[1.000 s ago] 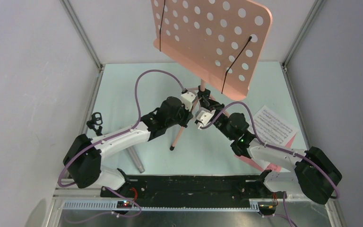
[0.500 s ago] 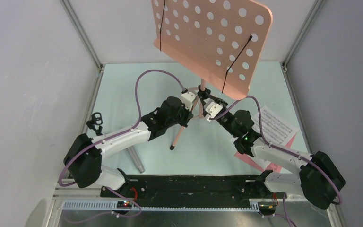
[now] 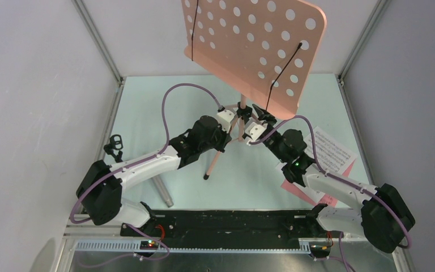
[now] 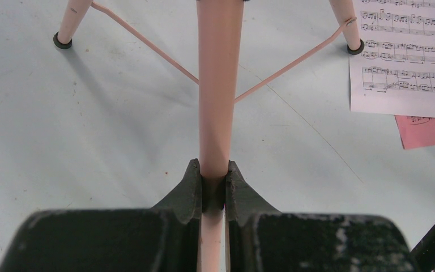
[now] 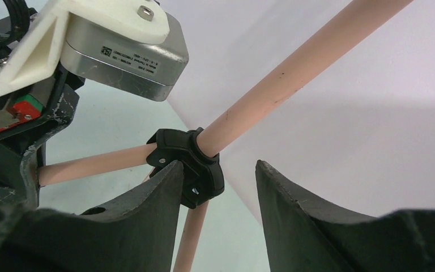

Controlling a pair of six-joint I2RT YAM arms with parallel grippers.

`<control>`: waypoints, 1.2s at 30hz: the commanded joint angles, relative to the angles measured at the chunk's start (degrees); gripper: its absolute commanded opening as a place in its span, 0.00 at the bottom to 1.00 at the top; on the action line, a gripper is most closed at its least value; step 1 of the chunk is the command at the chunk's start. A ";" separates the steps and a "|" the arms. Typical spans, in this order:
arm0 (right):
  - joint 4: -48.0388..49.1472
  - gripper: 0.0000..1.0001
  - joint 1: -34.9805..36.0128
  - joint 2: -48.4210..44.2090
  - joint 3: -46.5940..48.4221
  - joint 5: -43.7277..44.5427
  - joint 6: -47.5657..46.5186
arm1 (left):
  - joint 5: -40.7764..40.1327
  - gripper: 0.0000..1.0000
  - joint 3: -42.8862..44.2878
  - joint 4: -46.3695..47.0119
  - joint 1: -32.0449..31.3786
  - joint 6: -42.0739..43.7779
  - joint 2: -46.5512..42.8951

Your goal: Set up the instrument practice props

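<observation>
One salmon-pink perforated tripod music stand [image 3: 253, 45] mid-surface [image 3: 147, 107]: left gripper [image 4: 213, 184] clamps one of its legs, right gripper [image 5: 216, 170] gapes around its black collar [image 5: 188, 154]. Stand's right: two sheet-music pages [image 3: 331, 148], white, pink. Left: one grey microphone [image 3: 162, 192], one black mic stand [image 3: 113, 144].

Links: left arm [image 3: 147, 164] and right arm [image 3: 340, 187] had white shells and black joint housings.
Cables: purple cable [image 3: 173, 93] looped outside each arm.
Fingers: black fingers [image 4: 119, 238] were scuffed and chipped.
Wrist motor: grey casing [image 5: 124, 37] carried a printed label.
</observation>
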 commanded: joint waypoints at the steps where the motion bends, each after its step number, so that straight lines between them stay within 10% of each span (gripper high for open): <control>1: -7.95 0.56 -0.63 -0.15 0.52 1.17 -1.40 | -5.90 0.00 -0.45 -8.03 1.69 1.06 1.44; 12: -17.74 0.60 -0.42 -4.30 -0.20 -3.13 -0.15 | -6.14 0.00 -0.30 -8.17 1.69 1.14 1.59; 26: -7.34 0.59 -0.52 -1.26 0.55 -0.55 1.58 | -6.21 0.00 -0.36 -8.18 1.69 1.14 1.35; 36: -3.04 0.39 1.71 1.45 1.56 4.24 0.99 | -6.21 0.00 -0.41 -8.25 1.70 1.23 1.37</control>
